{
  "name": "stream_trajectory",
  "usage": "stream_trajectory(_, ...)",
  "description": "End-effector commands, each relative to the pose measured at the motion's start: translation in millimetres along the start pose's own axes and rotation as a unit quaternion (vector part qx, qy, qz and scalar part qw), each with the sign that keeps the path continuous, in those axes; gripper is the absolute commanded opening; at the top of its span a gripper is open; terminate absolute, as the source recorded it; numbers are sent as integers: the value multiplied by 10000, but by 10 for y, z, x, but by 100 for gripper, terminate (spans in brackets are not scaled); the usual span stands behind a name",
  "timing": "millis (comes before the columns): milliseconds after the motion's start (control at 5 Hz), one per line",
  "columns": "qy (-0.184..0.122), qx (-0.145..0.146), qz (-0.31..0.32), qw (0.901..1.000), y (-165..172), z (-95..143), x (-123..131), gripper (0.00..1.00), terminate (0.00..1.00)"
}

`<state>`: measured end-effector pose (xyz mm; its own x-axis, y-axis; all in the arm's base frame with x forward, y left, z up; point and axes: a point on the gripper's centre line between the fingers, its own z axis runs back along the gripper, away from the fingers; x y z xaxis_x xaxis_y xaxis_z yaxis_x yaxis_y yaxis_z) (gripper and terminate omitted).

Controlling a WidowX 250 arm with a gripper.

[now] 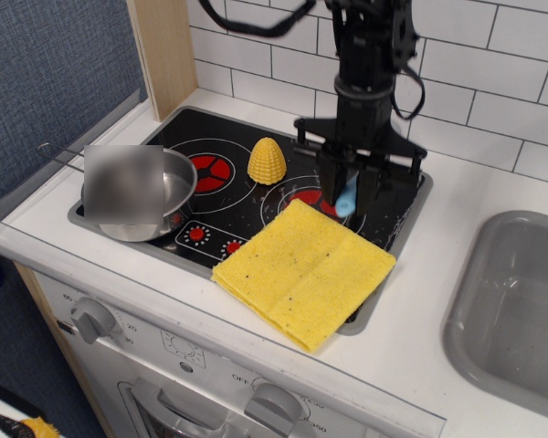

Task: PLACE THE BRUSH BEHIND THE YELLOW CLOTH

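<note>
My gripper hangs over the back right of the black stovetop, fingers pointing down. It is shut on the small light-blue brush, whose rounded end pokes out below the fingers. The brush hangs just above the right burner, right behind the far edge of the yellow cloth. The yellow cloth lies flat over the stove's front right corner and the counter.
A yellow corn cob stands upright in the middle of the stove. A steel pot with a long handle sits beside the left burner. A grey sink is at the right. A white tiled wall runs behind.
</note>
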<state>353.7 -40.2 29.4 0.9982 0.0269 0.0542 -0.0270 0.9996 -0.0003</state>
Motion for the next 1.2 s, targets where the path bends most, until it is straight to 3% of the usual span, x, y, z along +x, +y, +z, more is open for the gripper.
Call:
stream_trajectory(0,-78,114,-313,9994,-58,-51,15,100,0)
stream_trajectory(200,-206,69,-485,9986,-85,23,-18,100,0)
stream_trajectory(400,-568,-37,-587,9967,-60,292,-40,100,0)
stream_trajectory(600,-598,-114,-572,9965,-16,520,-33,100,0)
stream_trajectory(1000,-578,-148,-595,9964,27,588,-39,100,0)
